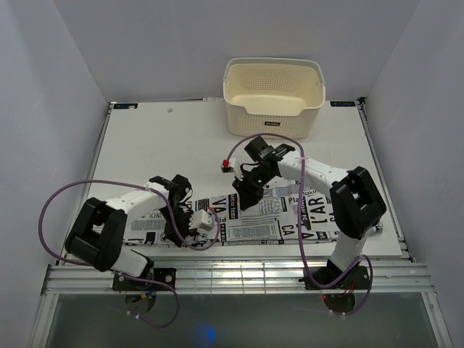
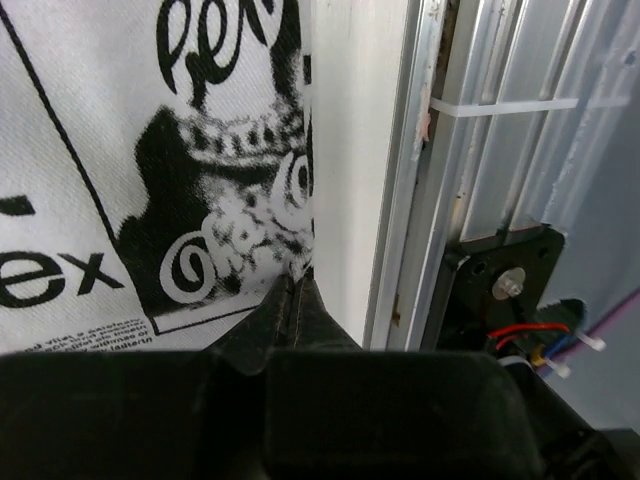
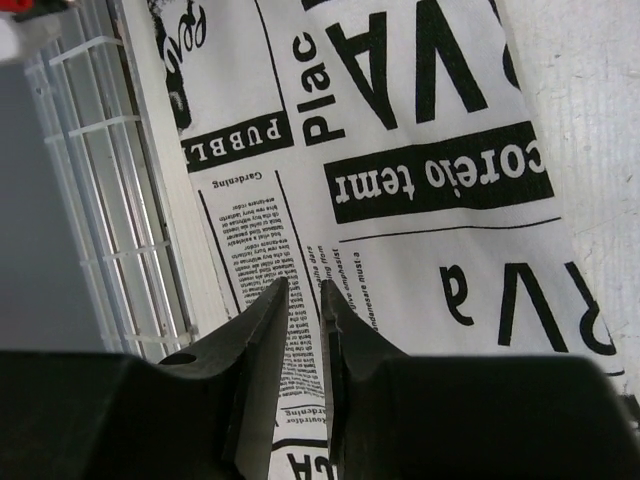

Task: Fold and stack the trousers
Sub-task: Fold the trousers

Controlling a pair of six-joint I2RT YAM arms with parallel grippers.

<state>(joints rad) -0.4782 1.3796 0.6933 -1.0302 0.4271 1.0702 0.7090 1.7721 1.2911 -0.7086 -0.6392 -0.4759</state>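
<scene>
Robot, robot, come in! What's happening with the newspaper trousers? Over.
Left gripper shut on trousers, near edge. Right gripper slightly open over them. Laid out long, not yet stacked. Basket at back, not in the way.

A cream perforated basket (image 1: pixel 250 119) stands upright at the far edge of the white worktop (image 1: pixel 167 145), just right of centre, with a small dark label (image 1: pixel 272 125) low on its front wall. Two dark tags mark the far corners, one on the left (image 1: pixel 125 106) and one on the right (image 1: pixel 342 104). Along the near edge runs a slatted aluminium rail frame (image 1: pixel 239 275) — a white zip tie (image 2: pixel 500 105) crosses its bars. Pale grey walls (image 1: pixel 43 87) close in three sides.
</scene>
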